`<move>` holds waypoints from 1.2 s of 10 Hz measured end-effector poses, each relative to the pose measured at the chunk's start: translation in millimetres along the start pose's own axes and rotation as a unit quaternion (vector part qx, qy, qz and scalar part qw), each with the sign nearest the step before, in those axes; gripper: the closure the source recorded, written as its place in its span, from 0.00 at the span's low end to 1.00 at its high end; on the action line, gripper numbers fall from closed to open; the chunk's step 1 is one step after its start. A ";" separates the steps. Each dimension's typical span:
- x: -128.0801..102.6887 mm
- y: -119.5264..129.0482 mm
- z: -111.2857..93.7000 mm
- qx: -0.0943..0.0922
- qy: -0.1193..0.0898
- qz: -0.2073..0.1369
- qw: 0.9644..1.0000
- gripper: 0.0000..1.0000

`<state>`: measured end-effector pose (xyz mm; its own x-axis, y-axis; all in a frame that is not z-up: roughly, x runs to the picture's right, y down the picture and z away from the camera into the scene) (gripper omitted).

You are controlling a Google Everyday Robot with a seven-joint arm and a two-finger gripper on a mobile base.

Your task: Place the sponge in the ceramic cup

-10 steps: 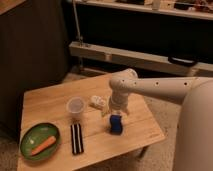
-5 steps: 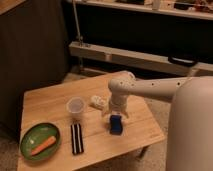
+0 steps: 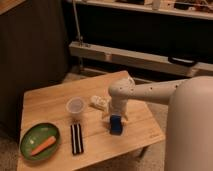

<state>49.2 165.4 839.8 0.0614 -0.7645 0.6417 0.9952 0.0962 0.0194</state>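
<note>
Little has changed: our tool (image 3: 116, 113) stays just over the blue sponge (image 3: 116, 126), which sits outside the ceramic cup (image 3: 75, 106), to its right. Its grip is open.

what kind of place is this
Likely a robot lab or workshop: a small wooden table staged with the ceramic cup and a green plate, a metal rail behind. The gripper is directly over the sponge.

Gripper (image 3: 116, 118) sits low at the sponge (image 3: 116, 127), mid-right of the table (image 3: 45, 97). A pale lumpy object (image 3: 99, 102) lies behind the direct line to the ceramic cup (image 3: 76, 105). Striped bar (image 3: 76, 138) lies just in front of the cup, green plate (image 3: 26, 141) beside the bar. Bare wood behind the cup and over its open mouth.
</note>
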 end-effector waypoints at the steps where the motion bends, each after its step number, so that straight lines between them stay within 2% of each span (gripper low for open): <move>1: 1.4 -3.8 3.0 -0.007 0.005 -0.004 1.000 0.20; 6: 5.4 -5.3 18.2 -0.021 0.004 -0.001 1.000 0.20; 10: 9.5 7.1 25.6 -0.008 0.007 0.012 1.000 0.21; 12: 11.7 4.0 25.3 0.002 0.015 0.009 1.000 0.37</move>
<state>52.0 173.0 866.8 0.0813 -0.7815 0.6185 0.9936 0.1127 0.0118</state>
